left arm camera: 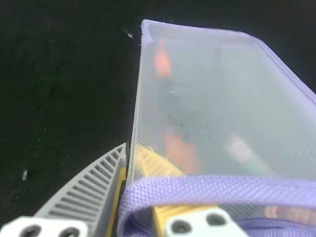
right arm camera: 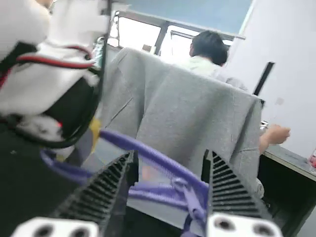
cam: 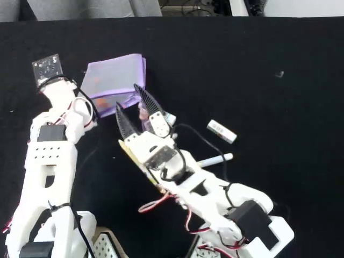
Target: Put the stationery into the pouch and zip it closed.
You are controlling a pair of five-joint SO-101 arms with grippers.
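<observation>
Pouch: purple, translucent, lying at about 10 o'clock from the centre of the black surface. It is open along the edge facing the arms.

Left gripper: clamped on the pouch rim. The grey finger is outside and the yellow finger inside, with the wall pinched between them. Through the wall: orange pieces and a pale greenish item, too blurred to identify.

Right gripper: fingers apart, at the pouch's open edge, at about 5 o'clock from the pouch's middle. In the right wrist view the purple zip band and zip pull sit between the two black fingers. I cannot tell whether they touch.

Loose stationery on the surface:
- white pen, at about 4 o'clock from the right gripper, lying beside that arm;
- small white block, at about 12 o'clock from the pen, near it but apart.

Both are well apart from the pouch.
</observation>
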